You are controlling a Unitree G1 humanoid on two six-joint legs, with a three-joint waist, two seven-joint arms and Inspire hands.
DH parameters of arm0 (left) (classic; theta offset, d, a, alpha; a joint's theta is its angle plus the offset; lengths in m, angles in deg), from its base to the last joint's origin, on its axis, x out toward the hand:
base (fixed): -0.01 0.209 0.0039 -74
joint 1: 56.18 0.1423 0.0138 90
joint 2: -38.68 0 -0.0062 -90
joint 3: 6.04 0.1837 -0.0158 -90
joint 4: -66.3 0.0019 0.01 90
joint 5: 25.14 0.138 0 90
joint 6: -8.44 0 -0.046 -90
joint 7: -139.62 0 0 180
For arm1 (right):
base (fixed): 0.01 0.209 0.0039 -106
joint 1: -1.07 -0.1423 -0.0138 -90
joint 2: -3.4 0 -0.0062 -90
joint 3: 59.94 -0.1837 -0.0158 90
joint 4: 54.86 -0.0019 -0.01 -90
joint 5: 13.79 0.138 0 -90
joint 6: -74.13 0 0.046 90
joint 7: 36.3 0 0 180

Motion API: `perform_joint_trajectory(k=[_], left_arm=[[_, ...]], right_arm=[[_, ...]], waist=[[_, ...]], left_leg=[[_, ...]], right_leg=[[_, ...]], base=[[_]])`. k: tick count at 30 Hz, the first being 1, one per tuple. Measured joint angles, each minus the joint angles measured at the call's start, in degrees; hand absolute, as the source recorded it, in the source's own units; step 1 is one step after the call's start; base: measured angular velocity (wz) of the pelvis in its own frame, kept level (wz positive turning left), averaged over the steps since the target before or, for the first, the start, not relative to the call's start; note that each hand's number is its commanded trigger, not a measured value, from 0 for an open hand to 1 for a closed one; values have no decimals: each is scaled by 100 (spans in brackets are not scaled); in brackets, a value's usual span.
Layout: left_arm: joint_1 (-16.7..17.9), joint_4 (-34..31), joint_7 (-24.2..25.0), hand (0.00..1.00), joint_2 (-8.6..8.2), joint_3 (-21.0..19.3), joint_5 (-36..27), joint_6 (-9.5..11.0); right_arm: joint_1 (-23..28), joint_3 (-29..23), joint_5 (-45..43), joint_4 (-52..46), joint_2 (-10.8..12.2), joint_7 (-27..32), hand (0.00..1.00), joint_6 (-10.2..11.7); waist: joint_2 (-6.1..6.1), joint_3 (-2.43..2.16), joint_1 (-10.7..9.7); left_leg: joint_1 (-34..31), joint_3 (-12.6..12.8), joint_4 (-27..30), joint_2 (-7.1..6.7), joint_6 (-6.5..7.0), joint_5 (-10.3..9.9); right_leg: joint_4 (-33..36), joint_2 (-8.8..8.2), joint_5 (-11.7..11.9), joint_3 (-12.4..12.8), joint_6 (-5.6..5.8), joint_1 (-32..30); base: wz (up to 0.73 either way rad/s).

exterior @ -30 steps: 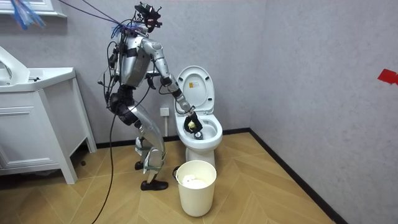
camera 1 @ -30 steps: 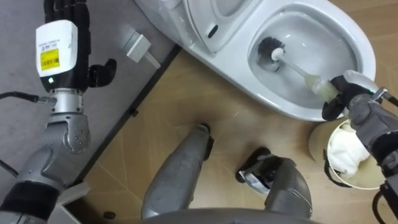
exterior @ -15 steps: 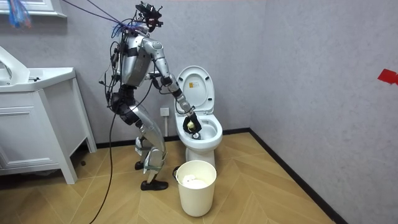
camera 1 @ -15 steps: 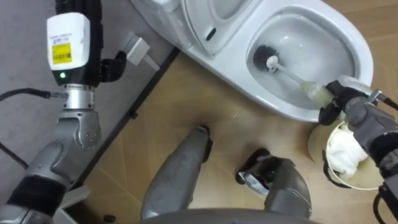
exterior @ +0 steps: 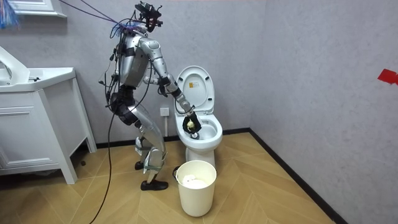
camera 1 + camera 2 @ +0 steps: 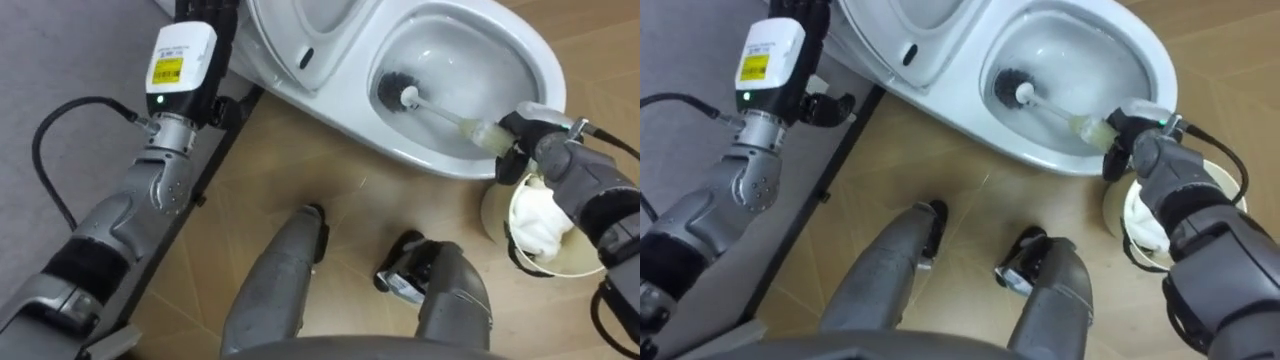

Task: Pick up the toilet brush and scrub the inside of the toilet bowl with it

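The white toilet (image 6: 410, 155) stands open, its lid (image 5: 194, 87) raised. A toilet brush (image 6: 395, 90) lies in the bowl, its dark bristle head against the bowl's inner wall on the lid side and its pale handle slanting out to the right. My right hand (image 6: 545, 160) is shut on the handle's end at the bowl's front rim. My left hand (image 6: 182, 55), tag upward, hangs beside the toilet's left flank with its fingers straight and holds nothing. In the room view I stand at the toilet's side, bent a little, with the right hand (image 5: 191, 121) at the bowl.
A white bin (image 6: 497, 222) with crumpled white paper stands on the wooden floor by the bowl's front, just under my right arm. The grey wall runs along the left. A white vanity cabinet (image 5: 37, 124) stands at the room view's left.
The eye view has shifted. My left hand has swung right, up against the toilet's side. The brush head is still at about the same spot in the bowl.
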Motion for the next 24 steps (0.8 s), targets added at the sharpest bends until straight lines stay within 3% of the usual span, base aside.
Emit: perform_joint_trajectory(k=[10,15,21,24], left_arm=[[-189,375,84,0,20,-57,-492,365],[-274,421,85,0,47,-30,-472,386],[-336,393,85,0,45,-13,-512,322],[-339,168,82,0,50,-34,-482,167]], right_arm=[[-95,12,-702,-508,-111,-215,100,0],[-100,-1,-562,-509,-76,-104,100,-1],[-372,-89,774,188,172,227,100,1],[-409,-404,1429,357,229,475,100,3]], waist=[[-64,37,-142],[-127,61,-168],[-187,94,-245],[-199,102,-294]], left_leg=[[28,67,-17,-2,0,59],[25,34,-104,-13,-8,136],[24,17,-177,-95,-6,212],[-143,26,-168,-151,14,261]], right_leg=[[71,7,4,96,-5,-52],[24,-1,30,56,-23,-38],[93,-94,31,61,-20,-74],[152,-165,36,95,-16,-263]], base=[[-1],[5],[7],[9]])
